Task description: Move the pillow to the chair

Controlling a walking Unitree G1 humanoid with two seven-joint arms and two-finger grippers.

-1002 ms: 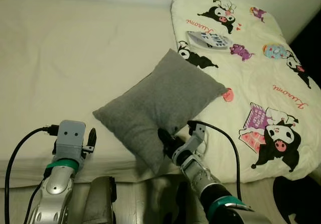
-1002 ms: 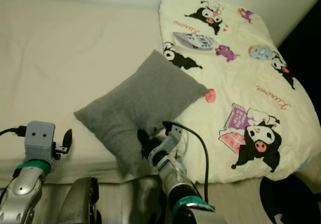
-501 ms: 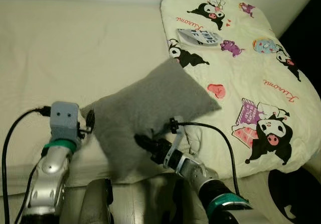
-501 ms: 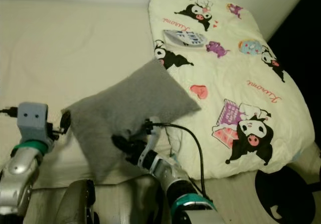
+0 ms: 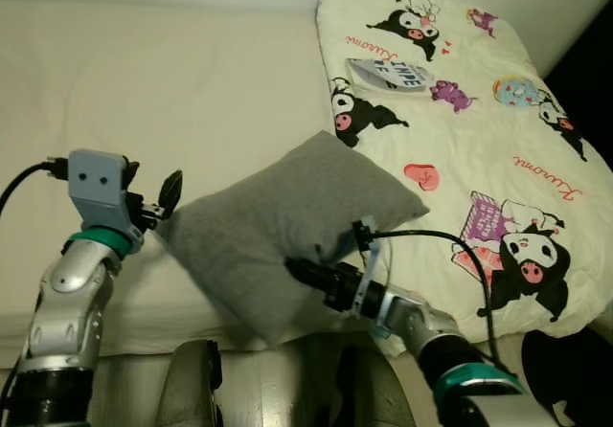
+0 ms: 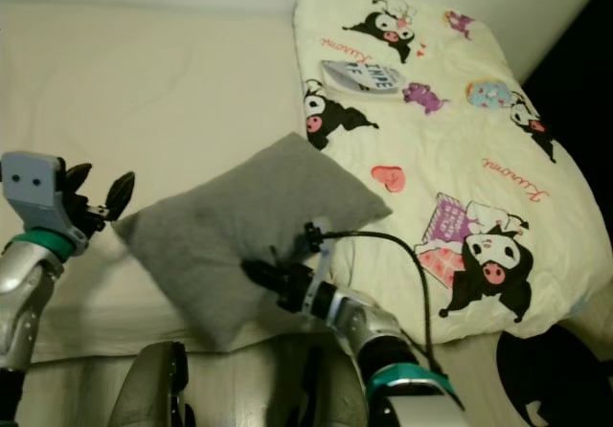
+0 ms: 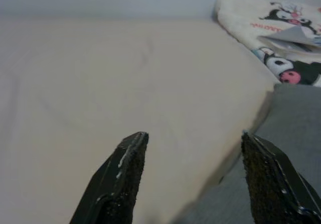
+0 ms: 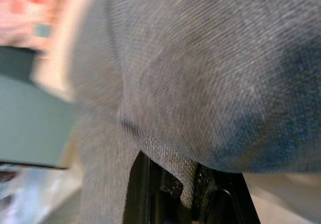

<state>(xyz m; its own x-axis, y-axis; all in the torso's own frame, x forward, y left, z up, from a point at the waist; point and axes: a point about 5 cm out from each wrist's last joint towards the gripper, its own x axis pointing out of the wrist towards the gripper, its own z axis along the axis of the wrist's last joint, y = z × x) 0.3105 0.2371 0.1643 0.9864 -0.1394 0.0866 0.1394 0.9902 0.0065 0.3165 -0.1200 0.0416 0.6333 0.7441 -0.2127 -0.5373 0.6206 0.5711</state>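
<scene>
Bed [image 5: 144,92] with cream sheet is carrying everything. Cartoon-print quilt [image 5: 479,140] is lying across its right side, a small printed packet [image 5: 388,73] sitting on it near the top. Grey pillow [image 5: 287,221] is lying near the bed's front edge, its right corner overlapping the quilt. Right gripper [image 5: 305,272] is pinching the pillow's lower front edge, fingers [image 8: 150,194] closed on the fabric. Left gripper [image 6: 96,192] is hovering at the pillow's left corner, fingers [image 7: 123,179] spread wide, one beside the corner, gripping nothing.
</scene>
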